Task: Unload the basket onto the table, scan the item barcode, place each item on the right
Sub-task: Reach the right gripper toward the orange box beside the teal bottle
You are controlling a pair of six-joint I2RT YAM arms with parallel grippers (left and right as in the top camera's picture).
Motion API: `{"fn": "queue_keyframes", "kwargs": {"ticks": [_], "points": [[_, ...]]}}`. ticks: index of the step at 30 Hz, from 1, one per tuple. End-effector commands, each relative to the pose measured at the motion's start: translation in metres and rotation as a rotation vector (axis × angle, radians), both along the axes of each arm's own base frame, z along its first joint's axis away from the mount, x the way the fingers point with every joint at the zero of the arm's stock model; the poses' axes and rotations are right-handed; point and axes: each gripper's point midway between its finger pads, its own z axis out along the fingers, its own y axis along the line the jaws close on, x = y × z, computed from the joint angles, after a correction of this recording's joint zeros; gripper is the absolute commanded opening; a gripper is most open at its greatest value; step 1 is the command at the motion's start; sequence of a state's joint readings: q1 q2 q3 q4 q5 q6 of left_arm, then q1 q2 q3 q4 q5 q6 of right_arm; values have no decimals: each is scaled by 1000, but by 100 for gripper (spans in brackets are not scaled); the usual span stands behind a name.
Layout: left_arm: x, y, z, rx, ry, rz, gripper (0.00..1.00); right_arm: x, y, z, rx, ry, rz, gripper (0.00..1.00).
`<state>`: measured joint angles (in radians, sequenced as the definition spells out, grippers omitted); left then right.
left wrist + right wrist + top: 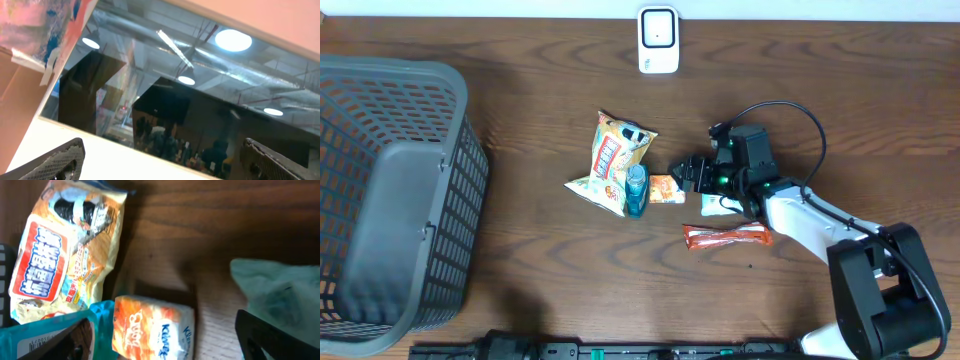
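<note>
An orange and white tissue pack (150,327) lies flat on the wooden table, next to a blue bottle (60,327). My right gripper (170,340) is open and low over the table, with one finger on each side of the pack and a gap showing on its right side. From overhead, the right gripper (678,178) reaches left to the tissue pack (666,189). A white scanner (659,40) stands at the far edge of the table. My left gripper (162,170) is open with nothing between its fingers, and its camera faces a window and ceiling lights.
A yellow snack bag (613,160) and the blue bottle (636,190) lie just left of the tissue pack. A pale green packet (720,205) and an orange stick packet (727,235) lie under the right arm. A grey mesh basket (390,190) fills the left side.
</note>
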<state>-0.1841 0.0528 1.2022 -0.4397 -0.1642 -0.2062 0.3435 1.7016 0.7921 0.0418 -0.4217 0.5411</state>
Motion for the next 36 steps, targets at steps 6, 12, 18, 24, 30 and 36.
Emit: {"fn": "queue_keyframes", "kwargs": {"ticks": [6, 12, 18, 24, 30, 36], "points": [[-15, 5, -3, -18, -47, 13, 98, -1, -3, -25, -47, 61, -35, 79], [-15, 5, -2, -19, -50, 13, 98, -3, 2, -49, -31, 103, -12, 71], [-15, 5, -2, -18, -50, 14, 98, -17, 13, -57, 14, 147, 72, 69], [-15, 14, -4, -50, -44, 55, 98, -27, 7, -65, -17, 189, 82, 64], [-16, 27, -6, -97, -36, 118, 98, -32, 4, -68, -33, 202, 96, 45], [-17, 27, -6, -97, -37, 118, 98, -40, 1, -73, -53, 228, 114, 13]]}}
